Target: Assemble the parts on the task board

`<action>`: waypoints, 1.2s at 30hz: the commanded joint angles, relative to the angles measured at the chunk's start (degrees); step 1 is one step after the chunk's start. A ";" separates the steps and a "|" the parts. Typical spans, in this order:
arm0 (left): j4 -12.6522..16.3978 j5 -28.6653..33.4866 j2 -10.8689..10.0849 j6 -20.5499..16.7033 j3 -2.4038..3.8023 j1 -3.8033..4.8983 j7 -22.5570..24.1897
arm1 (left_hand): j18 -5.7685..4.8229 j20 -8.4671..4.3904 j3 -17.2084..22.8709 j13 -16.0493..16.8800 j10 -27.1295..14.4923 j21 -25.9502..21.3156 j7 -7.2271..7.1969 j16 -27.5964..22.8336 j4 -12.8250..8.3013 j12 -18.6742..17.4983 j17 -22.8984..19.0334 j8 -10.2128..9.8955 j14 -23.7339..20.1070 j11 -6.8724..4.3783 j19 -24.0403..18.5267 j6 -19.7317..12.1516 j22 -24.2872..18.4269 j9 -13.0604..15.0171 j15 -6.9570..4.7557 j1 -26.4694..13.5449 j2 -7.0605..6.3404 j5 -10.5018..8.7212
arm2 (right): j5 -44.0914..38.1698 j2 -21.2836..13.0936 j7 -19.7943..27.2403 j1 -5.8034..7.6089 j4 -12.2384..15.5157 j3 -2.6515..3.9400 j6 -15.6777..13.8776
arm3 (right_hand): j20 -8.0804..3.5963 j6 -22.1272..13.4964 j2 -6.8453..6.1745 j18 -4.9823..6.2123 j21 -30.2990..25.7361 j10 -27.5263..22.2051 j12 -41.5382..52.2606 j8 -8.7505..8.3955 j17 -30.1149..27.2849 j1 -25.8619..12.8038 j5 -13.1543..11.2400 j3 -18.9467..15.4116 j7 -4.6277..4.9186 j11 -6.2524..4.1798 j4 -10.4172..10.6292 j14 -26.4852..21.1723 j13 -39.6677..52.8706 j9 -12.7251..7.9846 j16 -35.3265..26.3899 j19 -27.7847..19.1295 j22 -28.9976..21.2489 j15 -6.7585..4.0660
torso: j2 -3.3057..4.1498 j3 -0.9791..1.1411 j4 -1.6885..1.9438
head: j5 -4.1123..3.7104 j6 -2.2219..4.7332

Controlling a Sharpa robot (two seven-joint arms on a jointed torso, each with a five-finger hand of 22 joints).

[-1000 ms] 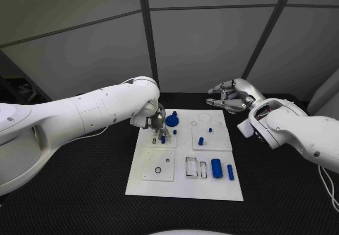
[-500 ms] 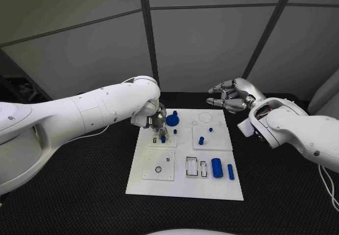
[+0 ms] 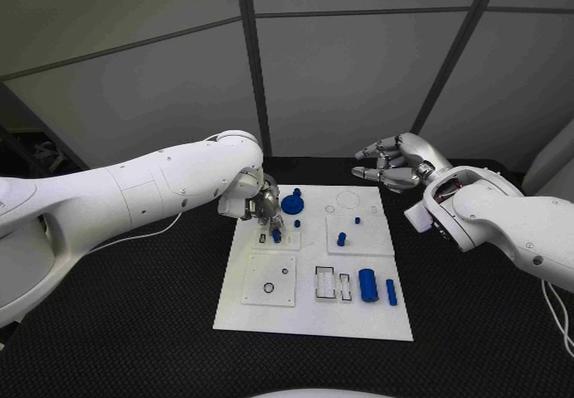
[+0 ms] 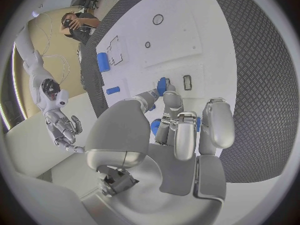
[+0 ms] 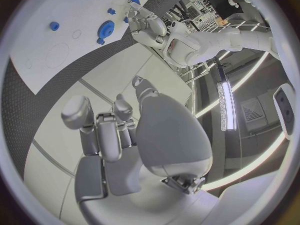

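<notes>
We're picking up a peg [image 3: 275, 235] near the board's [image 3: 313, 319] far-left corner — left hand [image 3: 262, 204] pinches it. Right hand [image 3: 395, 163] idle, fingers apart. Next: lift it out, keeping hold.

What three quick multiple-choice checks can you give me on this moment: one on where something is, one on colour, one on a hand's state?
1. Where is the left hand?
A. Over the far-left part of the task board
B. Off the table
C. Over the board's near edge

2. What colour is the gear-shaped part?
A. Grey
B. Blue
C. White

3. How is the right hand?
A. Pressing on the board
B. Holding a large cylinder
C. Raised beyond the board's far-right corner, holding nothing

Answers: 1 A, the head view shows its fingers above the far-left inset. 2 B, it matches the other blue pieces. 3 C, its curled fingers enclose nothing.
</notes>
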 commanded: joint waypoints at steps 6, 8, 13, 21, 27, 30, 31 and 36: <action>5.03 3.61 -4.10 -10.57 -0.01 0.00 1.08 | 0.35 -0.44 11.37 -0.18 0.94 0.07 -0.20 0.39 -8.77 -0.14 14.85 1.56 5.97 -0.32 0.55 -0.35 0.74 1.38 -0.57 -2.31 -1.16 1.11 | -0.19 -0.32 0.07 0.09 -0.30 0.04 0.23 | -0.19 0.32 -0.04 1.13 -0.31 0.05 -0.15 0.14 6.37 -0.42 0.10 -0.10 0.11 -0.15 0.20 3.69 0.04 -0.06 -0.29 -0.35 -0.07 -0.32 | 0.00 0.00 0.04 | 0.25 0.26; 6.56 3.73 -5.35 -13.26 -0.01 -0.06 1.41 | 0.29 -0.51 12.11 -0.14 1.23 0.28 -0.28 0.57 -9.01 -0.03 15.05 1.88 6.05 -0.41 0.77 -0.31 1.03 1.66 -0.65 -2.69 -1.48 1.34 | -0.19 -0.42 0.06 0.09 -0.35 0.04 0.22 | -0.19 0.33 -0.04 1.13 -0.32 0.05 -0.15 0.16 6.36 -0.43 0.12 -0.10 0.11 -0.15 0.21 3.68 0.03 -0.06 -0.30 -0.36 -0.08 -0.32 | 0.00 0.01 0.04 | 0.30 0.29; 10.99 3.70 -8.93 -22.45 -0.03 -0.48 2.40 | 0.21 -0.77 14.11 -0.43 2.01 0.54 -0.61 0.58 -9.47 -0.12 15.07 2.86 6.05 -0.74 1.11 0.00 1.46 2.41 -0.95 -3.73 -2.53 2.19 | -0.19 -0.71 0.05 0.09 -0.35 0.04 0.17 | -0.20 0.34 -0.04 1.14 -0.34 0.06 -0.15 0.17 6.33 -0.47 0.15 -0.12 0.11 -0.15 0.24 3.68 0.03 -0.06 -0.32 -0.37 -0.11 -0.33 | -0.06 0.07 0.05 | 0.52 0.50; 20.91 -2.82 -15.40 -38.08 -0.07 -3.05 5.87 | -0.08 -1.20 16.98 -0.80 3.20 1.48 -1.08 0.58 -9.68 -0.23 15.07 4.07 6.05 -1.22 2.06 0.36 2.67 3.22 -1.38 -4.91 -4.16 2.56 | -0.19 -1.00 0.09 0.10 -0.45 0.04 0.04 | -0.21 0.36 -0.03 1.13 -0.33 0.09 -0.13 0.22 6.35 -0.61 0.20 -0.19 0.11 -0.15 0.36 3.69 0.03 -0.07 -0.32 -0.33 -0.07 -0.33 | -0.45 0.46 0.74 | 0.29 0.33; 25.86 -9.47 -18.07 -46.11 -0.09 -6.01 8.11 | -0.30 -1.45 18.76 -0.85 4.05 2.19 -1.36 0.58 -9.69 -0.16 15.07 4.68 6.05 -1.50 2.71 0.75 3.56 3.54 -1.64 -5.30 -5.38 2.67 | -0.21 -1.07 0.23 0.10 -0.63 0.03 -0.06 | -0.21 0.36 -0.03 1.13 -0.33 0.09 -0.13 0.22 6.35 -0.61 0.20 -0.19 0.11 -0.15 0.36 3.69 0.03 -0.07 -0.32 -0.33 -0.07 -0.33 | -0.76 0.74 1.02 | 0.14 0.10; 27.56 -12.32 -18.72 -50.65 -0.10 -7.55 9.61 | -0.37 -1.57 19.58 -1.18 4.31 2.41 -1.50 0.58 -9.61 -0.42 15.07 4.94 6.05 -1.63 2.94 0.98 3.85 3.64 -1.76 -5.47 -5.99 2.84 | -0.34 -1.11 0.27 0.09 -0.73 0.03 -0.07 | -0.21 0.36 -0.03 1.13 -0.33 0.09 -0.13 0.22 6.35 -0.61 0.20 -0.19 0.11 -0.15 0.36 3.69 0.03 -0.07 -0.32 -0.33 -0.07 -0.33 | -0.92 0.82 1.15 | -0.06 0.02; 28.02 -13.16 -18.86 -52.47 -0.11 -8.09 10.23 | -0.32 -1.61 19.88 -1.54 4.30 2.25 -1.54 0.58 -9.58 -0.73 15.07 5.02 6.05 -1.67 2.84 1.06 3.69 3.67 -1.79 -5.52 -6.20 2.91 | -0.41 -1.12 0.27 0.09 -0.76 0.03 -0.06 | -0.21 0.37 -0.03 1.12 -0.33 0.11 -0.11 0.25 6.36 -0.70 0.23 -0.23 0.10 -0.16 0.43 3.69 0.03 -0.07 -0.32 -0.30 -0.04 -0.34 | -0.96 0.85 1.20 | -0.10 0.03; 29.70 -16.72 -19.25 -59.70 -0.11 -10.15 13.10 | -0.38 -1.80 21.28 -2.63 4.61 2.41 -1.72 0.58 -9.36 -1.69 15.07 5.32 6.05 -1.87 3.03 1.42 3.96 3.64 -1.98 -5.66 -7.17 3.14 | -0.63 -1.28 0.28 0.09 -0.85 0.02 0.01 | -0.21 0.37 -0.03 1.12 -0.33 0.11 -0.11 0.25 6.36 -0.70 0.23 -0.23 0.10 -0.16 0.43 3.69 0.03 -0.07 -0.32 -0.30 -0.04 -0.34 | -1.06 0.83 1.36 | -0.54 -0.04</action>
